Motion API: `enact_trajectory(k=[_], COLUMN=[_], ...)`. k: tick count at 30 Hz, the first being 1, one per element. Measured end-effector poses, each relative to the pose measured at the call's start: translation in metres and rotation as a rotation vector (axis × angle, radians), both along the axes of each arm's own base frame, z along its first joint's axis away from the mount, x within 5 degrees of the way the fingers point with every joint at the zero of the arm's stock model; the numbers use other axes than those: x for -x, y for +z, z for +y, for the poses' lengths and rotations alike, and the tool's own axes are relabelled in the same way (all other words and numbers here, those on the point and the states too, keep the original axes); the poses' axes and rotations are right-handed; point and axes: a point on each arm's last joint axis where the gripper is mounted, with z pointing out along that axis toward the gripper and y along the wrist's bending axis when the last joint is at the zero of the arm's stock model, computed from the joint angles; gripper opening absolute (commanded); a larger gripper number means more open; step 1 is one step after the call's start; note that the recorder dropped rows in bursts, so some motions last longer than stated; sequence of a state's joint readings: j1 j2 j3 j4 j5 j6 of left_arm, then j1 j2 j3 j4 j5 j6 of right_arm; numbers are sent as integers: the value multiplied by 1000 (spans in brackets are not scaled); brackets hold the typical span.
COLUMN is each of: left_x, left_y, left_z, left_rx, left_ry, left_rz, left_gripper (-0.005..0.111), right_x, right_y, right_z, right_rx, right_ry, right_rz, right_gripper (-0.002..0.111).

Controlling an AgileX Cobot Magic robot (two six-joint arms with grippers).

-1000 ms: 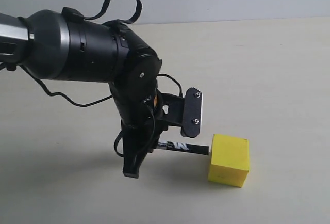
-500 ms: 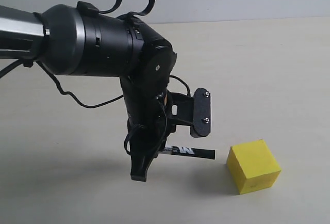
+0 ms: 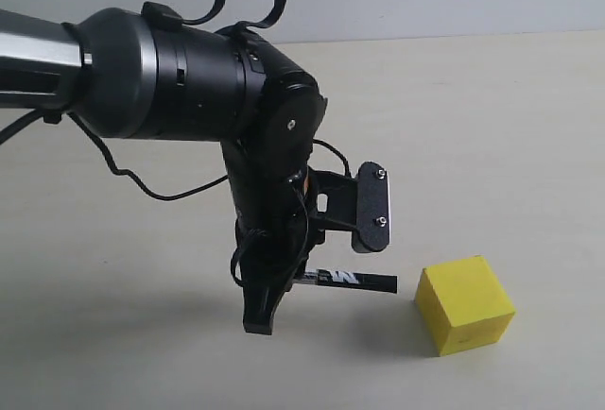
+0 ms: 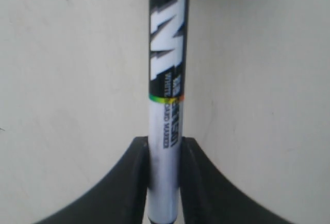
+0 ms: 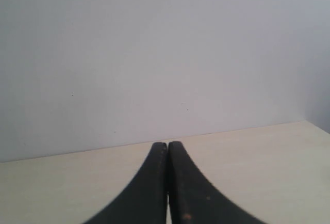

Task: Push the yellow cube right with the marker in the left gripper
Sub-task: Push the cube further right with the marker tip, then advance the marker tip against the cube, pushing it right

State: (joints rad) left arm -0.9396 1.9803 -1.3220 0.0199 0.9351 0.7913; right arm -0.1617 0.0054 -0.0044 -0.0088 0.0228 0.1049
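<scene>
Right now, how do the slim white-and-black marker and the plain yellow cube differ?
Shape: the slim white-barrelled, black-capped marker is long and thin with print; the bright yellow cube is a plain block.
Support: the marker is clamped in the black two-fingered left gripper, roughly level; the yellow cube rests free on the beige table.
Pose: the marker points toward the cube, which sits turned edge-on to the camera.
Shared: they do not touch.

Your left claw [image 3: 307, 273] grips the marker [image 3: 350, 280] level, low over the bench [image 3: 492, 127]; its black tip points right, just short of the yellow cube [image 3: 465, 304].
</scene>
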Motion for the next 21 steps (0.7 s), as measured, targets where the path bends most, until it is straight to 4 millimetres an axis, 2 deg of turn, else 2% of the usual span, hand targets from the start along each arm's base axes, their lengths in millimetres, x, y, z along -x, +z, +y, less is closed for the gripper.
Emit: enact_trajectory(k=[5,11,21], left_x=[1,2,-8], left_y=[-9,-17,-20], left_z=[-7,-29,0], left_rx=[17,163,-35], left_ry=[-13,-27,-19], left_rz=[-12,-86,-21], left_gripper=[0,0,0], right_x=[0,0,0], right_y=[0,0,0], right_z=[0,0,0], right_rx=[0,0,0], right_ry=[0,0,0], right_rz=[0,0,0], right_gripper=[0,0,0])
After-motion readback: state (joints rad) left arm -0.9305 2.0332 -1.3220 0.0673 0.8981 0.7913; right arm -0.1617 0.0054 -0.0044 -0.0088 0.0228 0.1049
